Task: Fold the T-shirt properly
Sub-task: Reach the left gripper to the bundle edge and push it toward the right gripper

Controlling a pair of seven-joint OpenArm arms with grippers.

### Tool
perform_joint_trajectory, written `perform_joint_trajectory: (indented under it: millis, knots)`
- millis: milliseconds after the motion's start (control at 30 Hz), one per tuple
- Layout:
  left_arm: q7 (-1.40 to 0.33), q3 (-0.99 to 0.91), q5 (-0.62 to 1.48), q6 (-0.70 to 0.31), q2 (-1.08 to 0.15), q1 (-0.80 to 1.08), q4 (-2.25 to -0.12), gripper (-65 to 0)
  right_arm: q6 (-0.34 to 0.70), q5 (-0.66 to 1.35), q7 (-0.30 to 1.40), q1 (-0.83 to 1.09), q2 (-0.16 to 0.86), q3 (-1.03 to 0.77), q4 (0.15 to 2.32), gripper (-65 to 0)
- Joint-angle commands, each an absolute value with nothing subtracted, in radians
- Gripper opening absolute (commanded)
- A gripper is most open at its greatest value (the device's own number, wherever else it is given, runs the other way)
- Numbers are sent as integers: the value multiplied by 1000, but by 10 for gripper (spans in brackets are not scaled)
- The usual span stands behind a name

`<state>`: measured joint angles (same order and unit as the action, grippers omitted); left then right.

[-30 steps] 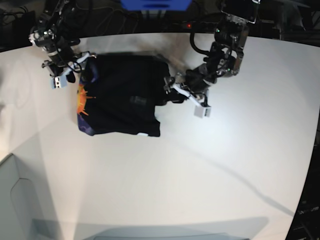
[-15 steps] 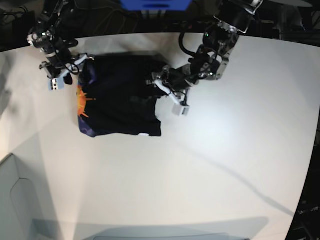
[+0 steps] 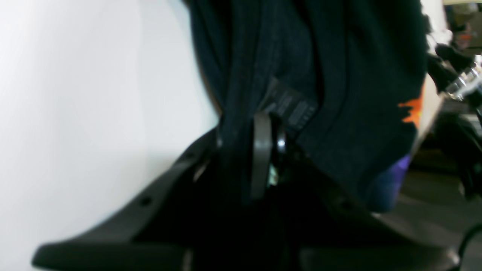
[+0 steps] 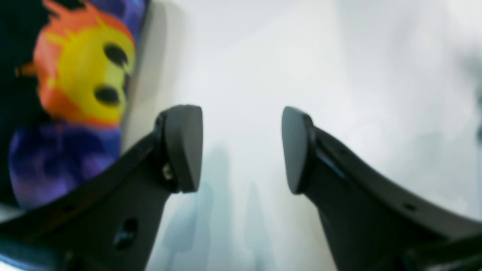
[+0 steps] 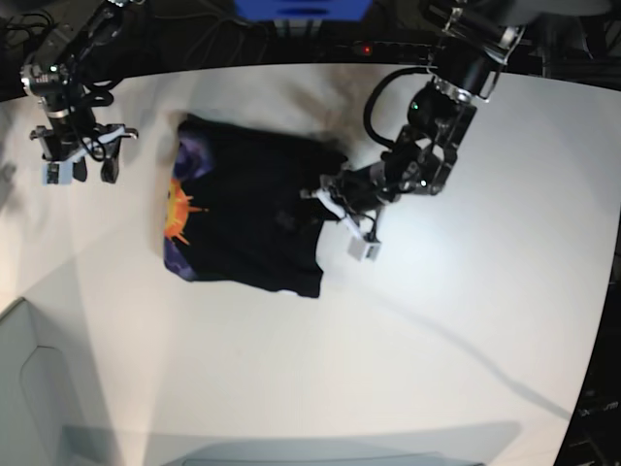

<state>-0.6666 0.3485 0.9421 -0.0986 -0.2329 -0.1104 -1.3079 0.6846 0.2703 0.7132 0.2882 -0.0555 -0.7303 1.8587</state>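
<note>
The black T-shirt (image 5: 247,209) lies folded on the white table (image 5: 437,320), with its orange-and-purple print (image 5: 179,209) showing along its left edge. My left gripper (image 5: 328,197) is at the shirt's right edge. In the left wrist view it (image 3: 269,126) is shut on a bunch of the black cloth (image 3: 339,94), beside a dark label (image 3: 292,107). My right gripper (image 5: 90,168) is to the left of the shirt and apart from it. In the right wrist view it (image 4: 241,146) is open and empty over bare table, with the print (image 4: 83,64) at its left.
A blue object (image 5: 301,8) and cables sit beyond the table's far edge. A pale grey box (image 5: 29,388) stands at the lower left corner. The table's right edge curves down past dark equipment (image 5: 597,427).
My right gripper has moved left, away from the shirt's corner. My left gripper has shifted down and right at the shirt's right edge, and the shirt has shifted slightly with it.
</note>
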Motion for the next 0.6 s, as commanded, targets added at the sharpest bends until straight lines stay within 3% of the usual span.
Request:
perform_joint_trajectory:
  millis: [0,133,433,567]
  knots:
    - [-665,355,926,-84,-248,-168,-1294,-650,698,291,690,286,-50,-733,1877,-315]
    - [-746,469,926,-84,-266,-378,-1173,-650,698,291,690,285,-50,-730,1879,-315]
    - [-739,905,908,-87,-263,-691,-1043,-650,698,289,690,174,-44,-723,1874,-314]
    - [-656,1107,769,-226,-262,-759,-1067,-650,698,288,690,102,-42,-723,1871,-314]
